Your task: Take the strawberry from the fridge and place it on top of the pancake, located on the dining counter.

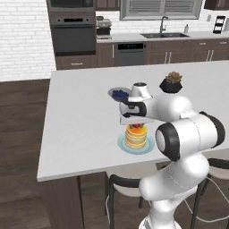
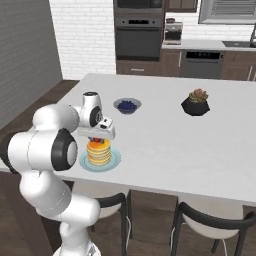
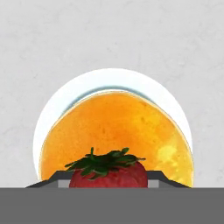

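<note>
My gripper (image 1: 135,125) hangs just above the pancake (image 1: 135,137), a golden stack on a pale blue-green plate (image 1: 123,146) near the front edge of the white dining counter (image 1: 80,112). It is shut on the strawberry (image 3: 109,175), whose red body and green cap sit between the two fingers (image 3: 164,180) directly over the pancake (image 3: 113,127) and plate (image 3: 57,113). In the right base view the gripper (image 2: 97,138) holds the strawberry (image 2: 96,139) a little above the pancake (image 2: 99,153). The fridge is out of view.
A small bowl of dark blue berries (image 1: 119,94) stands behind the pancake, and a succulent in a black pot (image 1: 171,83) sits further right. Dark stools (image 2: 210,220) stand under the counter's front edge. Oven, dishwasher and sink line the far wall.
</note>
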